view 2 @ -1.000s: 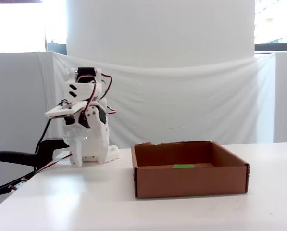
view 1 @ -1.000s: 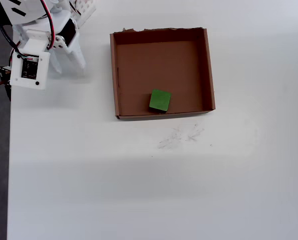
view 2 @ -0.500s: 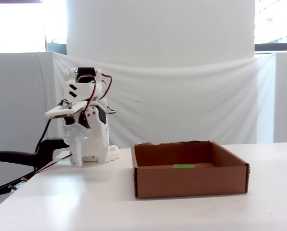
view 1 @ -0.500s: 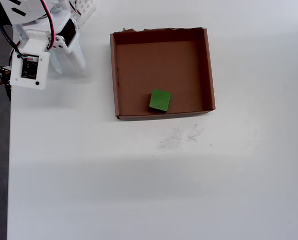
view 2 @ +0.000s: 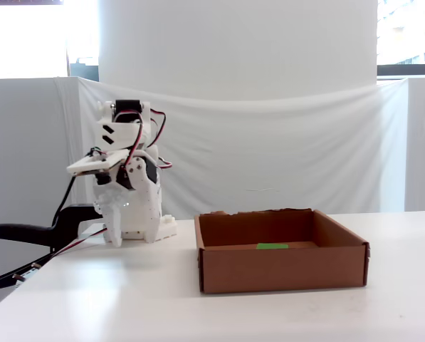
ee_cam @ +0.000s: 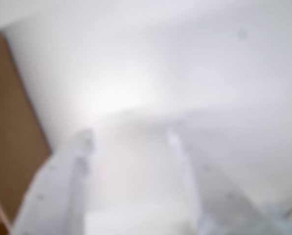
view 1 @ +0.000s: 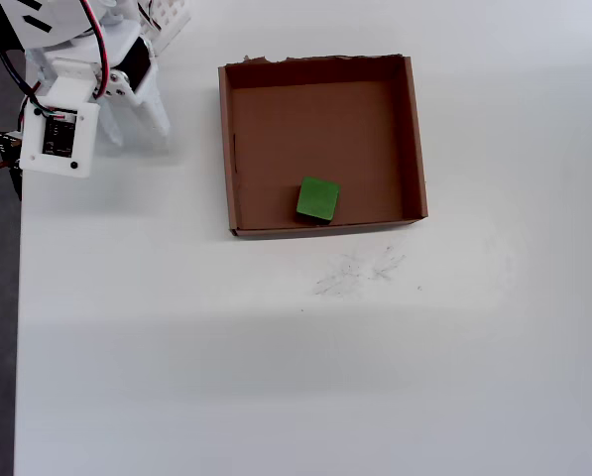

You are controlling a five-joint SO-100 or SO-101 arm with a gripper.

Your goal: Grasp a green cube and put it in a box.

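Note:
The green cube [view 1: 318,199] lies inside the brown cardboard box [view 1: 320,230], near its front wall in the overhead view. In the fixed view only the cube's top [view 2: 272,246] shows above the box's front wall [view 2: 283,267]. My white gripper [view 1: 137,131] is folded back at the arm's base, well left of the box and pointing down at the table. In the blurred wrist view the gripper [ee_cam: 128,137] has its two fingers slightly apart with only white table between them. It is open and empty. A brown surface [ee_cam: 9,122] fills the left edge of that view.
The table's left edge [view 1: 18,297] runs close beside the arm's base. Dark cables and a black bracket [view 2: 27,235] hang off that side. A white cloth backdrop [view 2: 269,142] stands behind the table. Faint pencil scribbles [view 1: 360,270] mark the table in front of the box.

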